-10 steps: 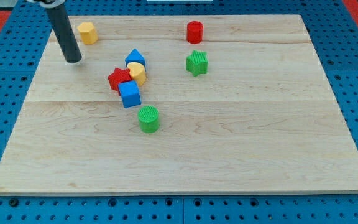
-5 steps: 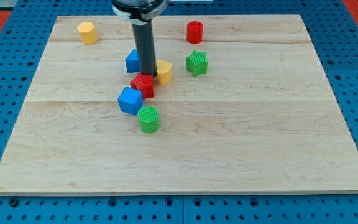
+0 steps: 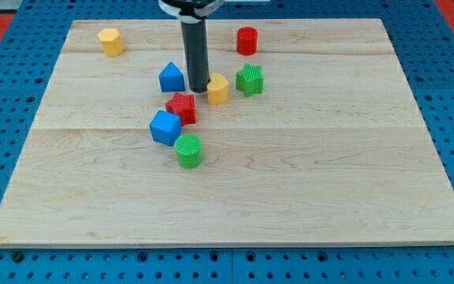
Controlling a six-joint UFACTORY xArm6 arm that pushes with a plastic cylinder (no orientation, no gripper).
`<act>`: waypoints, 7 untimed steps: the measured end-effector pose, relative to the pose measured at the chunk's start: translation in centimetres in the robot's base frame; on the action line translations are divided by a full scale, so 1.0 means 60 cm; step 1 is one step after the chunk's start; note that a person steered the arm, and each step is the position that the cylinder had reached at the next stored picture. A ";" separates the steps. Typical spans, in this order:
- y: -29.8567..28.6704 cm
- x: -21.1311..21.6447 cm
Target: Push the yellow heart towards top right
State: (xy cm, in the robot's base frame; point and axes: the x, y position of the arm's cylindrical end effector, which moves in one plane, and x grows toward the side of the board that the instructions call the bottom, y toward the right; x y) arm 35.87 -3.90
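Note:
The yellow heart (image 3: 218,89) lies on the wooden board (image 3: 290,181), left of centre in the upper half. My tip (image 3: 199,87) stands right against its left side. A green star-like block (image 3: 250,80) sits just right of the heart, nearly touching it. A blue block with a pointed top (image 3: 172,77) is just left of the rod.
A red star-like block (image 3: 181,107), a blue cube (image 3: 165,128) and a green cylinder (image 3: 187,151) lie in a line below the tip. A red cylinder (image 3: 247,40) is near the top edge. A yellow hexagonal block (image 3: 111,41) is at the top left.
The rod swept in from the top left and then moved right. The yellow heart slid right, close to the green star. The red star shifted right and the blue cube slightly down.

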 end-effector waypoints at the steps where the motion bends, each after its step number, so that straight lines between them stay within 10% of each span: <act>1: 0.027 0.000; 7: 0.211 0.114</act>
State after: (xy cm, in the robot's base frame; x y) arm 42.73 8.73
